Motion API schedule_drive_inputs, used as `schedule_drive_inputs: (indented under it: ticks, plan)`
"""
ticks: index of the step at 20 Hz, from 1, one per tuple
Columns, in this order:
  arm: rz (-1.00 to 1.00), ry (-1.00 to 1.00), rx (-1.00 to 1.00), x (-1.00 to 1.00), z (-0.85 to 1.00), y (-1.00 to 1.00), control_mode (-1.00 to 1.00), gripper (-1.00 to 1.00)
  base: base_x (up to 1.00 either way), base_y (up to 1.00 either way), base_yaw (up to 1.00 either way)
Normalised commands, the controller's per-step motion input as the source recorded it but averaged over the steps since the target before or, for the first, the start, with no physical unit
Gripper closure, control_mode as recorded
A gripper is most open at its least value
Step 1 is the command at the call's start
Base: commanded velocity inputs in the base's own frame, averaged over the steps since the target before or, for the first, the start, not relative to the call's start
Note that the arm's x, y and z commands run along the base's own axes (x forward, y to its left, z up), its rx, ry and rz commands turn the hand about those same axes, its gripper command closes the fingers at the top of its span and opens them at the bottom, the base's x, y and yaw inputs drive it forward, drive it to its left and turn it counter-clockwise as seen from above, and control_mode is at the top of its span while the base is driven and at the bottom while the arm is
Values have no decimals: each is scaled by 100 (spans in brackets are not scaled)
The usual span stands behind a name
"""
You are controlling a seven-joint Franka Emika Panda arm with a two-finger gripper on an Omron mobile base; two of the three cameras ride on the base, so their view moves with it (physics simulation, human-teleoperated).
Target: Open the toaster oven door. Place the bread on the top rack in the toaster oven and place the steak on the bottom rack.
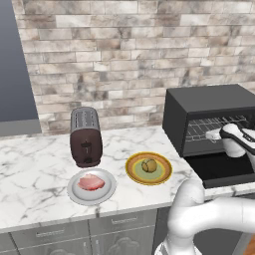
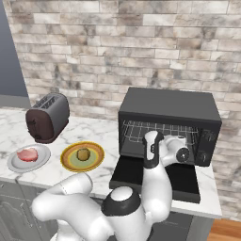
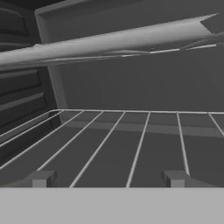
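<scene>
Black boxy toaster oven standing on white marble surface, black glass-paned door lying fully lowered. Pincer being held spread and empty inside cavity, above silver wire rack. Small tan roll sitting on yellow-rimmed green plate; pinkish-red steak lying on grey-white plate, beside dark brown slot toaster.
</scene>
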Motion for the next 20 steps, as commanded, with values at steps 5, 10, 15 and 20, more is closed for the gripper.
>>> schedule_drive_inputs:
  ticks: [5,10,15,20]
  plan:
    - [0,0,0,16,-14,0,-100,-100,0,0,0]
    - [-1,4,0,3,-31,0,-100,-100,0,0,0]
    - [-1,13,0,-2,-48,0,-100,-100,0,0,0]
    - [0,20,0,-10,-54,0,-100,-100,0,0,0]
